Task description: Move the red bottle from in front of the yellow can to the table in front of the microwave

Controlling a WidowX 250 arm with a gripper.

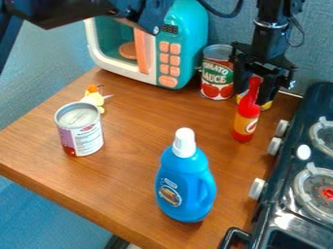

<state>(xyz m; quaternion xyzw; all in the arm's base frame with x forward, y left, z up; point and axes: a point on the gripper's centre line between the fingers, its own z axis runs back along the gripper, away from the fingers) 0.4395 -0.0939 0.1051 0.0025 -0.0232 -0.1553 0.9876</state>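
One red bottle (247,112), yellow-labelled, upright on the bench (137,141) beside the stove (312,104), its tip before the black gripper (261,90), state of grip indeterminable; behind, one partly hidden yellow can (267,105); nearer the camera, one white-capped blue bottle (185,177).

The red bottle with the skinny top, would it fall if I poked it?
Maybe: the red bottle is tall and slim, so a poke near its thin neck could tip it. Its body looks round, so it might roll once down, and smooth, so perhaps slippery.
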